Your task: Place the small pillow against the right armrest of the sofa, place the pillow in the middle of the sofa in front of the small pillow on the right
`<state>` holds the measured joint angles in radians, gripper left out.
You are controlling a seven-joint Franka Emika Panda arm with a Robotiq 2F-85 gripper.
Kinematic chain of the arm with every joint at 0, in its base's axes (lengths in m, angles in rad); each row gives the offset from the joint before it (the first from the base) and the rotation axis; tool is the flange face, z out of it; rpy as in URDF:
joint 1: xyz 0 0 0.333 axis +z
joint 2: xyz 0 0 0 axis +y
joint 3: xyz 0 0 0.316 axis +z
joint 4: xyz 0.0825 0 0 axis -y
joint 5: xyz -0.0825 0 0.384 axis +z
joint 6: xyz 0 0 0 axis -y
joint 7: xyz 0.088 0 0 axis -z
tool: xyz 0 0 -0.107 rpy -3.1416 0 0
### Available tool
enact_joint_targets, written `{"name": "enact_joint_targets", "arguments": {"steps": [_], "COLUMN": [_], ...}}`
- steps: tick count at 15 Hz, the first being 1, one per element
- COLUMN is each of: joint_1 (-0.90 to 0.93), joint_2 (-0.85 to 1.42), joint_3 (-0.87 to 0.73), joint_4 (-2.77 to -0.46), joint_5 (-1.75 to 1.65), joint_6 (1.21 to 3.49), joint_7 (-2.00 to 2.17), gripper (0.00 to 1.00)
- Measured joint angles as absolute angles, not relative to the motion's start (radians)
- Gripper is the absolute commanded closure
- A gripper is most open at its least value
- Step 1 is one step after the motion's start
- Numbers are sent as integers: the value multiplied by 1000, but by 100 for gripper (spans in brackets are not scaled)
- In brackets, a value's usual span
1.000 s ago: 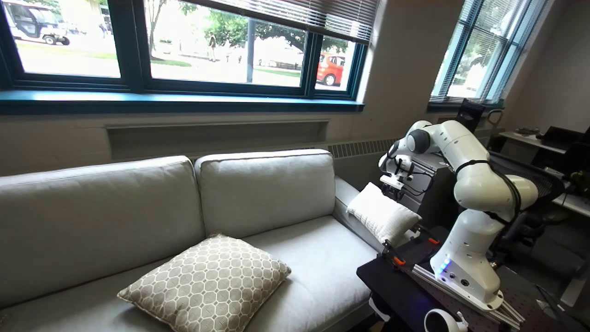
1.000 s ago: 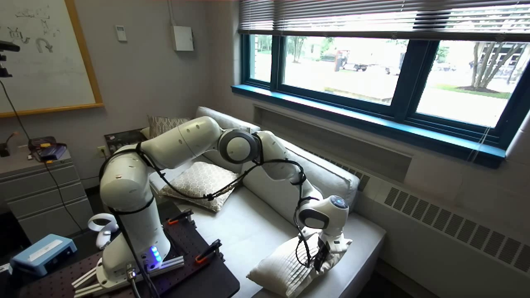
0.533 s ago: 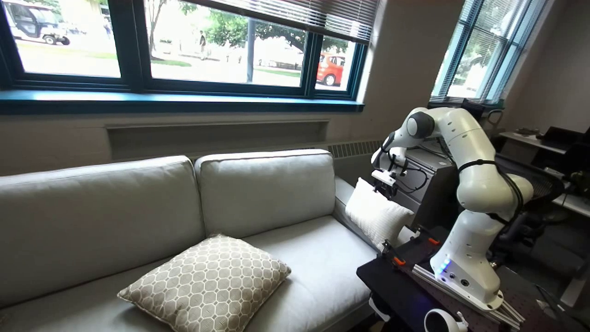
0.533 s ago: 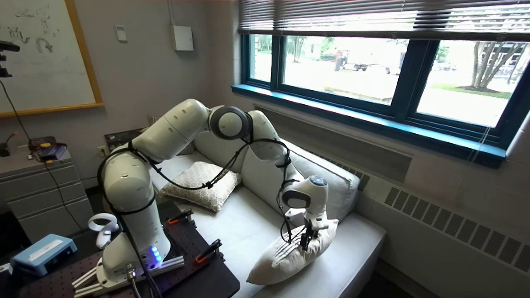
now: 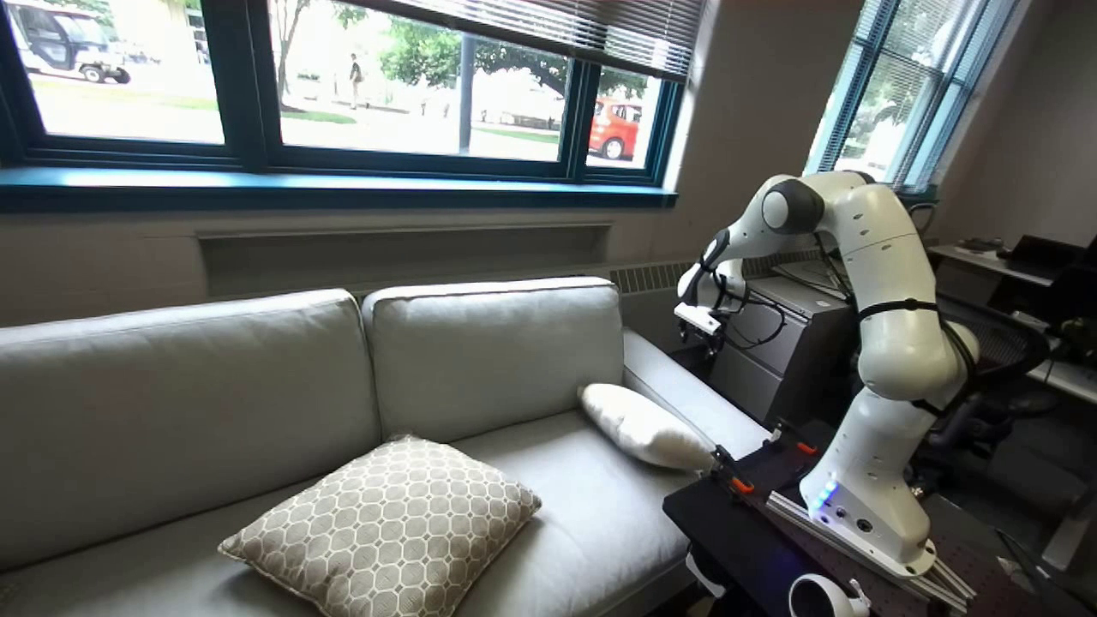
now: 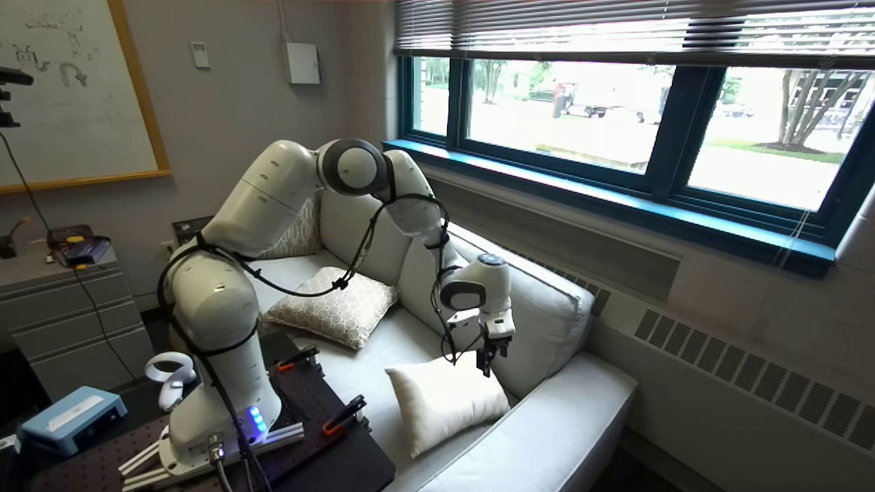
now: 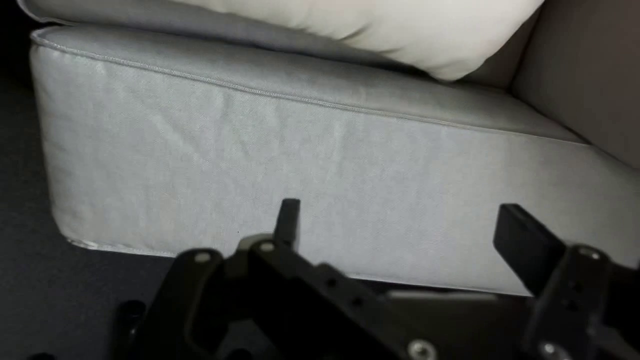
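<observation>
Two wide back cushions [image 5: 493, 351] line the light grey sofa [image 5: 591, 501], set below a blue-framed window [image 5: 420, 94] with its blind [image 5: 626, 34] partly down; a whiteboard [image 6: 68, 96] hangs on a side wall [image 6: 239, 116] in an exterior view. The small pillow [image 5: 647, 428], plain off-white, smooth and plump, sits tilted on the sofa just beside the right armrest [image 7: 310, 165]; whether they touch I cannot tell. The larger pillow [image 5: 386, 523], beige with a pale lattice, lies well apart from it. Over the armrest, the gripper [image 7: 400, 205] has its jaws wide apart.

Sofa [image 5: 497, 351] showing matt woven cloth, small pillow [image 6: 446, 402] showing smooth cloth, robot arm [image 5: 904, 356] gleaming smooth and glossy, fingers [image 7: 527, 247] looking matt
</observation>
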<state>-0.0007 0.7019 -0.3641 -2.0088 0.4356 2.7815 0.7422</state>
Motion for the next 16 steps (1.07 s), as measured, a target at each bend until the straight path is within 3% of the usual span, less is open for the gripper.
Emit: {"name": "enact_joint_targets", "arguments": {"steps": [3,8,16], "joint_1": [11,-89,-101], "joint_2": [650,574,567], "joint_3": [-343,-114,-104], "joint_4": [-2051,-2073,-2082], "joint_5": [417,509,514], "joint_6": [2784,2762,2762], "joint_7": [766,719,712], "gripper": [0,0,0]}}
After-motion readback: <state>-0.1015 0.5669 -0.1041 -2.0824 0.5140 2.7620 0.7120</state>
